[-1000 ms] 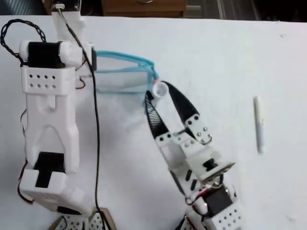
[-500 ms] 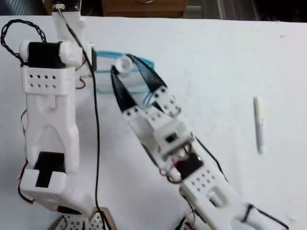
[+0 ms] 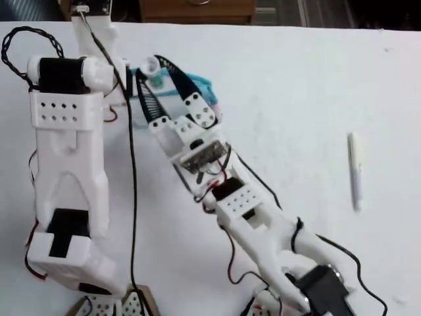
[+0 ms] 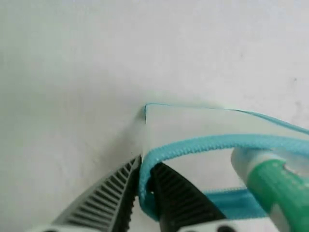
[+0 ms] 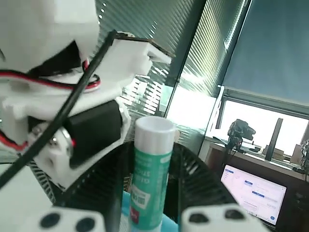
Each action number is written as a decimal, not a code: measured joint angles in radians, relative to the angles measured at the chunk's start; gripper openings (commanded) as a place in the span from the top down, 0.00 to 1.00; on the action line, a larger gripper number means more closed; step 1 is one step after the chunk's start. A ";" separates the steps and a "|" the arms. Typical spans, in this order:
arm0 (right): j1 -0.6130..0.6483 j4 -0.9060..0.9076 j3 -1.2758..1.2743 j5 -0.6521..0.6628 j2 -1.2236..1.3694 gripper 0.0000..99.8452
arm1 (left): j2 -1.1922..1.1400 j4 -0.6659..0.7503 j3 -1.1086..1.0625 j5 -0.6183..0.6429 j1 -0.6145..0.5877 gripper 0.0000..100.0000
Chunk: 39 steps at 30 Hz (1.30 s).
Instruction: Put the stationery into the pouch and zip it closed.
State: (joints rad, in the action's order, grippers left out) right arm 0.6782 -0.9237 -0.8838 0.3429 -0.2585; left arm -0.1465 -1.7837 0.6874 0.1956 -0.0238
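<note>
Right end effector (image 3: 148,70) gripping 1 gluestick (image 5: 150,166) reached 1 pouch (image 4: 193,124) | left end effector (image 4: 144,168) pinching | 1 pen (image 3: 355,171)

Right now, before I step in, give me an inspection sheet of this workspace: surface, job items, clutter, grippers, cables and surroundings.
Surface: white table.
Job's things: clear pouch with a turquoise zip, not zipped closed; glue stick at its opening; pen lying apart from the pouch on the table.
Clutter: nothing seen.
Grippers: left gripper shut on the pouch's zip edge; right gripper shut on the glue stick.
Cables: black cable beside the left arm; red and black wires on the right arm.
Surroundings: wooden furniture past the table's far edge; lit monitor in the room behind.
</note>
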 measured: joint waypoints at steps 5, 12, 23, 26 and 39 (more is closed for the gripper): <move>-0.023 -0.009 0.000 0.000 0.074 0.98 | 0.000 0.000 0.000 0.000 0.000 0.98; -0.037 -0.009 0.002 0.000 0.092 0.98 | 0.000 0.000 0.000 0.000 0.000 0.98; -0.037 0.040 0.012 0.000 0.091 0.75 | 0.000 0.000 0.000 0.000 0.003 0.98; -0.037 0.040 0.012 0.000 0.091 0.75 | 0.000 0.000 0.000 0.000 0.003 0.98; -0.115 0.084 0.011 0.000 -0.023 0.83 | 0.000 0.002 0.000 0.000 0.003 0.98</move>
State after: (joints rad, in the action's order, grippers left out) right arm 0.5631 -0.8393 -0.8730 0.3429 -0.2816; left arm -0.1465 -1.7822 0.6874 0.1956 -0.0207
